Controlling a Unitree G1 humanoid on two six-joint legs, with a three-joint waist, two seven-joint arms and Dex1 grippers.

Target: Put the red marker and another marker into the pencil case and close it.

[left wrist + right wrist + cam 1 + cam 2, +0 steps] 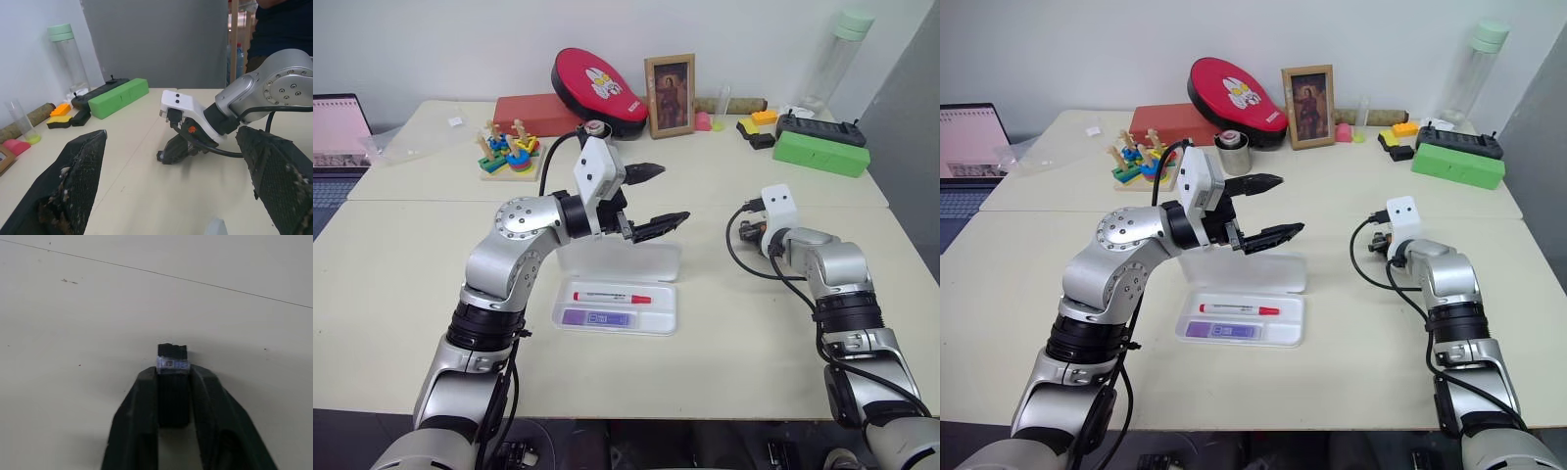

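**Markers in the open case, right pincer clamped on a small black block**

Below our left pincer point(656, 199) lies the pencil case point(658, 315), a flat white plastic box with rounded corners, its hinged lid folded open flat behind the tray. Inside we see the red marker point(612, 297), slim and white-barrelled with a red cap, lying lengthwise; just beside it, on the side nearer our body, lies the stubby lavender marker point(595, 318). Both rest fully in the tray. Our left pincer hangs above the lid with its two black fingers spread wide, gripping nothing; the finger pads look rough and scuffed in the left wrist view.

Well to the right of that pincer, our right pincer point(173, 382) sits low over the bare, matte cream table point(401, 274). Its smooth dark fingers are drawn in against a small black block point(172, 384) that bears a pale label near its far end; the block sits squeezed between them.

Beyond both pincers, along the far side of the table, we see a green rectangular box point(820, 152) with a black device point(815, 128) behind it, a tall clear bottle with a pale green cap point(835, 59), a framed picture point(670, 95), a red padded oval point(599, 90) on a red flat box point(533, 113), a wooden stacking toy point(509, 150) and a small metal tin point(1233, 152). A laptop point(337, 137) sits at the far left. Nothing lies between the left pincer and the case lid.
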